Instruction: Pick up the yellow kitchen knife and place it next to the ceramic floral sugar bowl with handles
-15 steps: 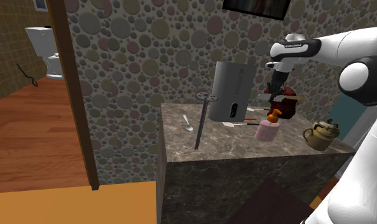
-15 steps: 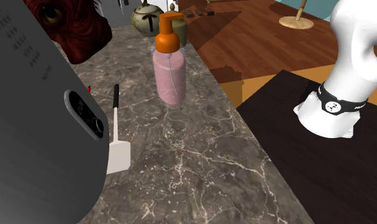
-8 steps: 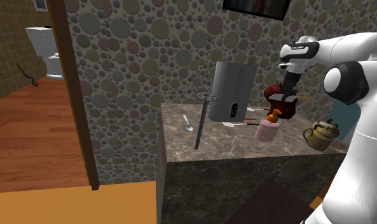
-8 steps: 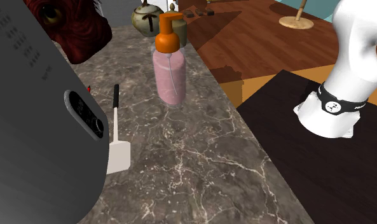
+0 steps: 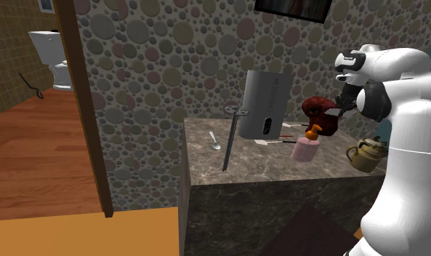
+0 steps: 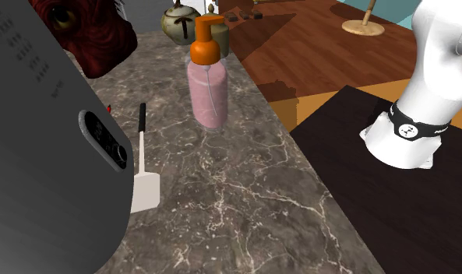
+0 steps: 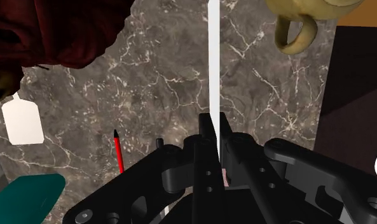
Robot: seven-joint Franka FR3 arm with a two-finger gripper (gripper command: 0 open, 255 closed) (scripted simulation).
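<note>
Our gripper (image 7: 211, 124) pinches the knife (image 7: 212, 57) between its fingers, the white blade running straight out ahead, clear of the marble counter (image 7: 155, 89); we judge it is held this way for lowering beside the olive sugar bowl (image 7: 308, 16)

On the marbled stone bench (image 5: 279, 169), the grey cylindrical appliance (image 5: 265, 105) stands just right of the shoulder view's middle, the pink pump bottle (image 5: 306, 148) right of it before the dark red figure (image 5: 320, 115), the olive two-handled sugar bowl (image 5: 365, 155) farthest right.
</note>
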